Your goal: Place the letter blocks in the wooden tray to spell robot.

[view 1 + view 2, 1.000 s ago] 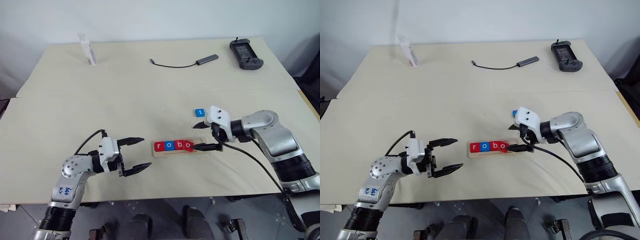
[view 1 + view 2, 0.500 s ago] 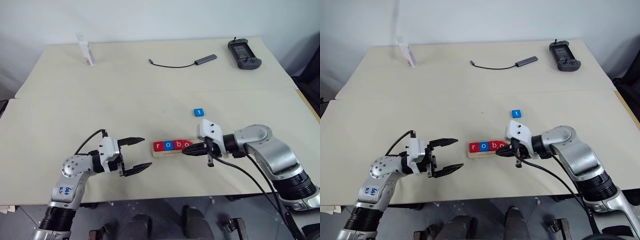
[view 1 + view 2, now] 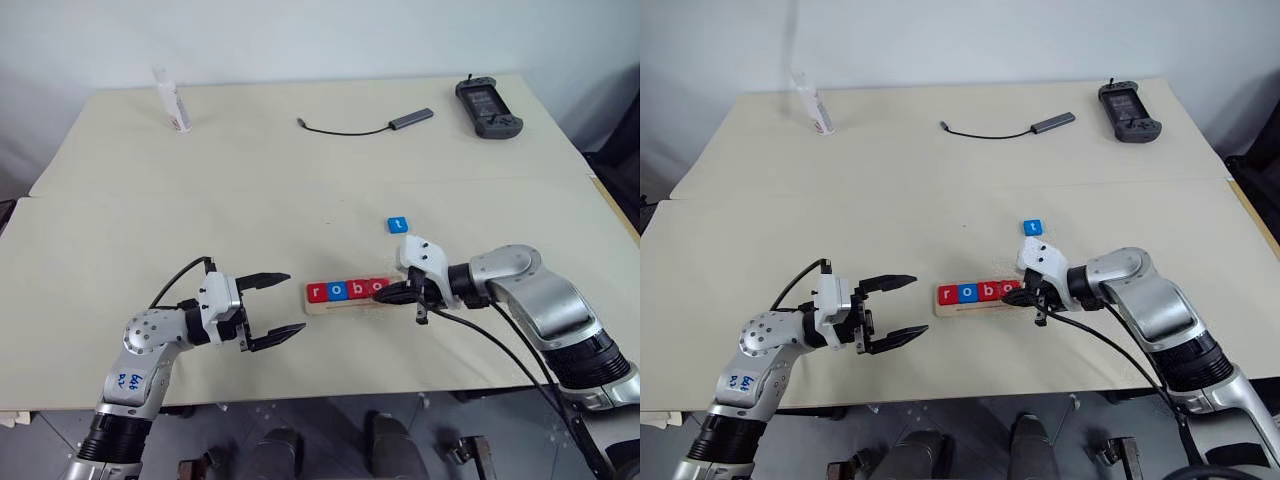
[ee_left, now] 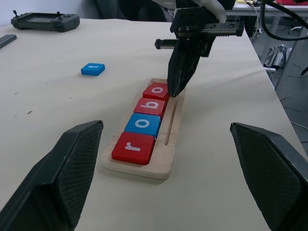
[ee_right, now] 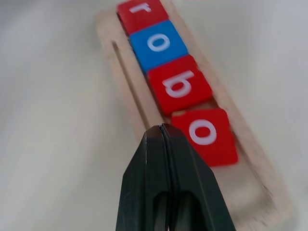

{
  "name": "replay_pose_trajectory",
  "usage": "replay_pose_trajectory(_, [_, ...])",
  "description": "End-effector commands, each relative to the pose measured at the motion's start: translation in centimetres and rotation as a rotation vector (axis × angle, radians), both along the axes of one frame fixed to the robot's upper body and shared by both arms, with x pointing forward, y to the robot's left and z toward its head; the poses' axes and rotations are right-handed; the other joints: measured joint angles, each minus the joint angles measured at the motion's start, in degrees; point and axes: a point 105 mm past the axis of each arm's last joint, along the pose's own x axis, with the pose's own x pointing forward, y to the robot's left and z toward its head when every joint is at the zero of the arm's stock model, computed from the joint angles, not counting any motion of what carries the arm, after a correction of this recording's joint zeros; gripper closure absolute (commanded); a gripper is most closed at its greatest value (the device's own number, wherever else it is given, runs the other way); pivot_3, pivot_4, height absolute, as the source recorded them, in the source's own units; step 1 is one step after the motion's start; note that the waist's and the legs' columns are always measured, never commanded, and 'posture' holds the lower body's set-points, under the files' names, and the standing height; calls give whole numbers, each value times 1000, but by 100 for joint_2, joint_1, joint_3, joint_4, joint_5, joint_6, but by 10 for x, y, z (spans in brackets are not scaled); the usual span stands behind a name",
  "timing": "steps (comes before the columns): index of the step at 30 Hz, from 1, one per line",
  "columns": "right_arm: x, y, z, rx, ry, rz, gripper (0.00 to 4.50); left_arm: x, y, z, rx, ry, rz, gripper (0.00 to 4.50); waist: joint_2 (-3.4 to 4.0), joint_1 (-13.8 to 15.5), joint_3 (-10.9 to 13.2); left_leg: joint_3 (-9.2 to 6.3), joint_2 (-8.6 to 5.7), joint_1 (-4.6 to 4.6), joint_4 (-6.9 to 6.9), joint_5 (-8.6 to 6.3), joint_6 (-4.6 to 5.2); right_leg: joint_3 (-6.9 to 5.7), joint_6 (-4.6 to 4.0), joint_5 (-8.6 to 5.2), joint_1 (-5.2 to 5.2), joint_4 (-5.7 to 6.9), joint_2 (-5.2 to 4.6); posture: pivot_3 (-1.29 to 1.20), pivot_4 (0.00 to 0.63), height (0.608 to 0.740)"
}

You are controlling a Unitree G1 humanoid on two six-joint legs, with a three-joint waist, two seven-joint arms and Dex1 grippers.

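The wooden tray (image 4: 169, 129) lies near the table's front, holding four letter blocks in a row: red r (image 4: 133, 147), blue o (image 4: 143, 124), red b (image 4: 149, 106) and red o (image 5: 204, 134), which sits slightly askew. The tray's right end slot is bare. A blue t block (image 3: 398, 225) lies on the table behind the tray's right end. My right gripper (image 3: 384, 296) is shut on nothing, its tip low at the near edge of the last o block. My left gripper (image 3: 295, 302) is open, just left of the tray.
At the back of the table stand a white bottle (image 3: 172, 100), a cable with a grey adapter (image 3: 370, 126) and a black handheld controller (image 3: 488, 107). The table's front edge is crossed by both arms.
My right gripper has shut and dropped a little toward the tray's near edge, no longer around the last o block, which stays in the tray. The left arm has kept still.
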Motion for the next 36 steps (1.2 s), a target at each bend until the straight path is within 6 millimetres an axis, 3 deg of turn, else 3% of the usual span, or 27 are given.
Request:
replay_pose_trajectory(1, [2,0,13,3,-53,13,4484,-3,-2,9,-14,-38,-5,0,0,0,0,0,0,0,0,0,0,0,0,0,0,0,0,0,150,740])
replay_pose_trajectory(7, [-3,-5,21,24,-50,25,4484,-3,0,7,-12,-35,-2,0,0,5,0,0,0,0,0,0,0,0,0,0,0,0,0,0,150,740])
replay_pose_trajectory(10, [4,-14,28,30,-71,-20,4484,-3,1,6,-9,-33,1,0,0,9,0,0,0,0,0,0,0,0,0,0,1,-3,0,0,150,740])
replay_pose_trajectory(16, [19,-30,17,-47,-95,-97,4484,-2,2,6,-8,-34,0,0,0,3,0,1,0,0,0,0,0,0,0,0,0,-3,0,0,150,740])
replay_pose_trajectory(28, [17,-4,9,-24,-84,-31,4484,0,3,7,-7,-40,6,0,0,-6,0,2,0,0,0,0,0,1,0,0,0,-1,0,0,150,740])
replay_pose_trajectory(36, [14,-6,6,-36,-76,-33,4484,1,2,7,-9,-41,12,0,0,-5,0,1,0,0,0,0,0,0,0,0,0,-1,0,0,150,740])
